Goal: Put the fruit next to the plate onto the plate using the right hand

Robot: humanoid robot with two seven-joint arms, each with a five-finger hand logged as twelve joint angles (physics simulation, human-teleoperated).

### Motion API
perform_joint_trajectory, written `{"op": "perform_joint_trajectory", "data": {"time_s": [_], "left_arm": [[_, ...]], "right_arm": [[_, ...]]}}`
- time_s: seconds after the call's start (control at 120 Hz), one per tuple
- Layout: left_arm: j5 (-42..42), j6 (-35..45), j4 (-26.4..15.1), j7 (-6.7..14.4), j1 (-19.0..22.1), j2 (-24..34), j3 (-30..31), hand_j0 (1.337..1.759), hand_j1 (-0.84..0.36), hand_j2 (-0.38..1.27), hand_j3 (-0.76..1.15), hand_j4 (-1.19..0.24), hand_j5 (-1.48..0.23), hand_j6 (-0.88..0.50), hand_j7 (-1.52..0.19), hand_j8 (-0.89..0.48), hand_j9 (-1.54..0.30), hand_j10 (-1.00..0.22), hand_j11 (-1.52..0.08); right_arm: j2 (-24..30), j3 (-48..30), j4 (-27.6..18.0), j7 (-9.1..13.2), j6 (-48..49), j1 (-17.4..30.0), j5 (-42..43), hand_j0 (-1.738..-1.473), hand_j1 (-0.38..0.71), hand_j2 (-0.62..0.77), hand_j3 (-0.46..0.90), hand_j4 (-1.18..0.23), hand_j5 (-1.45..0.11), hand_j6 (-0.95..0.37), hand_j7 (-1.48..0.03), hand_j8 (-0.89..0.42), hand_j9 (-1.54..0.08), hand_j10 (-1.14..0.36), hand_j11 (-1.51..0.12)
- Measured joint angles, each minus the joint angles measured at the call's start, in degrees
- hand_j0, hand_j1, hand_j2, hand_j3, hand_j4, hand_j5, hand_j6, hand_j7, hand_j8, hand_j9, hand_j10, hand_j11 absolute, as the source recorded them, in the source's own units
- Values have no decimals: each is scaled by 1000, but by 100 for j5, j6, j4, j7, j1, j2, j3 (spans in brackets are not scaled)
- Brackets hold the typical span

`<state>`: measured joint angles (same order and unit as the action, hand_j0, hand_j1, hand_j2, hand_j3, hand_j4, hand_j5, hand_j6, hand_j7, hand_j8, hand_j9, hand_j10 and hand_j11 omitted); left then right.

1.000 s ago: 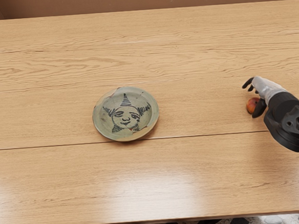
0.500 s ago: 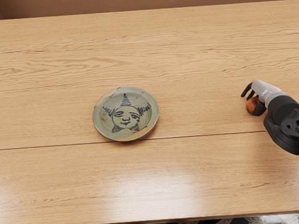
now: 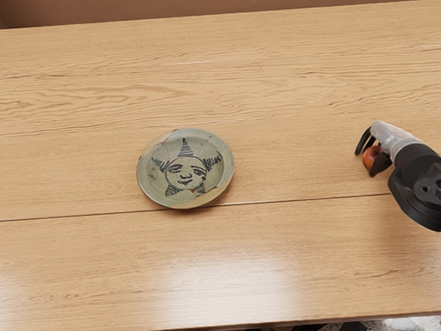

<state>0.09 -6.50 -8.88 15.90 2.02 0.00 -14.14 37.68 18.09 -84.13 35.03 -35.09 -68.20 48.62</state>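
The right hand is at the right part of the wooden surface, and its dark fingers are curled narrowly around the small red-orange fruit. Only a little of the fruit shows between them. The fruit seems to lie on the surface inside this grasp, well apart from the plate. I cannot tell whether it is already lifted.

The step in hand is, in my judgement, securing the grasp. To do it well, the fingers and the thumb should press from opposite sides, because a small round fruit can easily roll out or slip away. After that the hand should rise a little before it travels to the left, so the fruit does not drag on the wood.

The plate is green-grey with a painted face and stands near the middle of the surface. Between it and the fruit there is only bare wood, so nothing blocks the way. The release should be low and over the middle of the plate, or the fruit may roll off over the shallow rim.
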Motion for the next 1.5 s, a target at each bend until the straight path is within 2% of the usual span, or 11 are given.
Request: {"op": "perform_joint_trajectory", "data": {"time_s": [0.1, 0.142, 0.183, 0.325, 0.392, 0.508, 0.875, 1.208, 1.258, 1.383, 1.5], "left_arm": [[0, 0, 0, 0, 0, 0, 0, 1658, 337, 2, 0, -10, -13, -10, -13, -10, -13, -10, -13], [0, 0, 0, 0, 0, 0, 0, 1658, 337, 2, 0, -10, -13, -10, -13, -10, -13, -10, -13], [0, 0, 0, 0, 0, 0, 0, 1658, 337, 2, 0, -10, -13, -10, -13, -10, -13, -10, -13], [0, 0, 0, 0, 0, 0, -1, 1658, 337, 2, 0, -10, -13, -10, -13, -10, -13, -10, -13], [0, 0, 0, 0, 0, 0, 0, 1658, 337, 2, 0, -10, -13, -10, -13, -10, -13, -10, -13], [0, 0, 0, 0, 0, 0, 1, 1658, 337, 2, 0, -10, -13, -10, -13, -10, -13, -10, -13], [-1, 0, 0, 0, 0, 0, 2, 1658, 337, 2, 0, -10, -13, -10, -13, -10, -13, -10, -13], [-1, 0, 0, 1, 0, 0, 1, 1658, 337, 2, 0, -10, -13, -10, -13, -10, -13, -10, -13], [-1, 0, 0, 1, 0, 0, 2, 1658, 337, 2, 0, -10, -13, -10, -13, -10, -13, -10, -13], [-1, 0, 0, 0, 0, 0, 2, 1658, 337, 2, 0, -10, -13, -10, -13, -10, -13, -10, -13], [-1, 0, 0, 0, 0, 0, 2, 1658, 337, 2, 0, -10, -13, -10, -13, -10, -13, -10, -13]], "right_arm": [[2, -86, -7, 5, 9, 30, -26, -1683, 306, 169, 196, -779, -991, -434, -1002, -356, -1011, -505, -1038], [4, -152, -14, 3, 18, 42, -34, -1658, 309, 242, 4, -784, -1029, -444, -1022, -351, -1042, -516, -1065], [5, -267, -23, 0, 26, 63, -42, -1657, 323, 324, 0, -788, -1063, -463, -1039, -330, -1066, -513, -1082], [2, -789, -69, -3, 37, 85, -73, -1655, 282, 353, 2, -794, -1142, -481, -1076, -355, -1136, -534, -1126], [-47, -1043, -95, -5, 38, 54, -83, -1655, 257, 274, 2, -795, -1168, -479, -1086, -343, -1157, -520, -1153], [-268, -1385, -127, -7, 39, -30, -93, -1656, 258, 284, 3, -793, -1202, -474, -1097, -330, -1181, -510, -1183], [-1862, -1708, 72, -17, 49, -567, -93, -1657, 273, 302, 3, -781, -1261, -448, -1110, -312, -1219, -484, -1232], [-3185, -1775, 284, -11, 44, -680, -59, -1657, 263, 276, 1, -785, -1257, -453, -1110, -292, -1208, -468, -1208], [-3267, -1770, 435, -9, 35, -628, -45, -1657, 243, 260, 0, -734, -1159, -457, -1032, -327, -1118, -467, -1117], [-3434, -2030, 895, -5, 16, -301, -35, -1658, -20, 140, 0, -405, -637, -255, -568, -184, -615, -260, -614], [-3473, -2423, 990, -3, 11, -44, -34, -1658, -164, 80, 0, -229, -360, -144, -321, -104, -347, -147, -347]]}}
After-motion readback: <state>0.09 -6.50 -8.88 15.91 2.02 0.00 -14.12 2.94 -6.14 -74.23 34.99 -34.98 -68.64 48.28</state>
